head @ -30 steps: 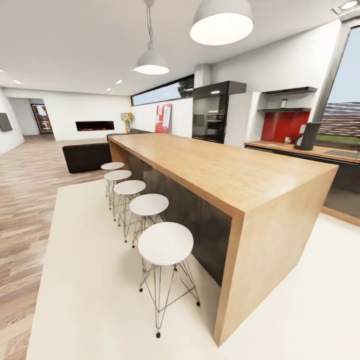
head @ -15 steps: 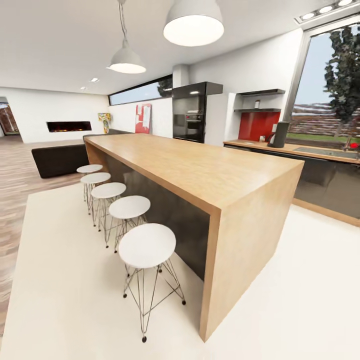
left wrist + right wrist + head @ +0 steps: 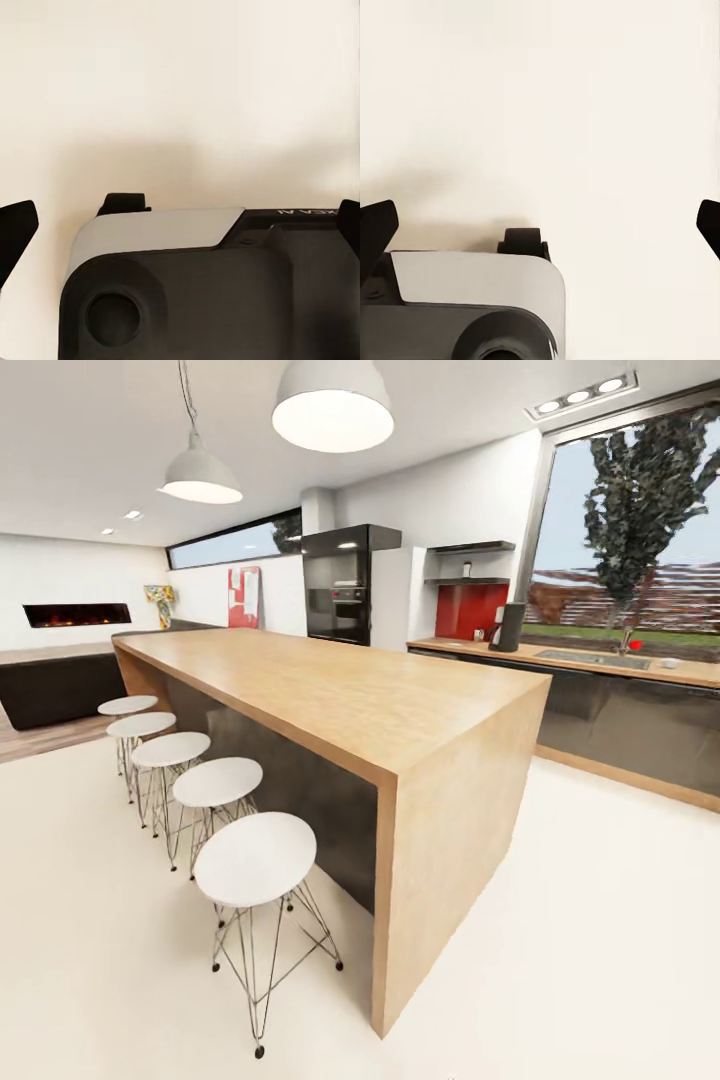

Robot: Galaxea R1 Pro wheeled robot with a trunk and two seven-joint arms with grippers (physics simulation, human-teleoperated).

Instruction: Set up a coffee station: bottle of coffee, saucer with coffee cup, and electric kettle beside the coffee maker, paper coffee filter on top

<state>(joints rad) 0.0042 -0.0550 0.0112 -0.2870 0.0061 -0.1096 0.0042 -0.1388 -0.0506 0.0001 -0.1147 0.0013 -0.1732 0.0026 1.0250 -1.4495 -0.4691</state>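
Observation:
In the head view, far across the room, the kitchen countertop [image 3: 560,657] runs along the window wall with its inset sink [image 3: 592,657]. The tall black coffee maker [image 3: 510,627] stands at its left end. Above it a small dark bottle of coffee [image 3: 466,569] stands on the thin kitchen shelf [image 3: 452,581]. A tiny white object [image 3: 670,663] lies right of the sink, too small to identify. My left gripper [image 3: 180,225] and right gripper [image 3: 544,221] are open and empty, pointing down at the cream floor.
A big wooden bar [image 3: 340,690] with several white stools [image 3: 255,857] fills the middle. A thicker dark slab [image 3: 472,546] hangs above the shelf, and a black oven tower [image 3: 338,585] stands left of it. Open cream floor [image 3: 600,920] lies between the bar's end and the grey cabinets.
The whole head view has swung to the right: the bar and stools have slid left in the picture, and the sink, the window and more countertop have come into view.

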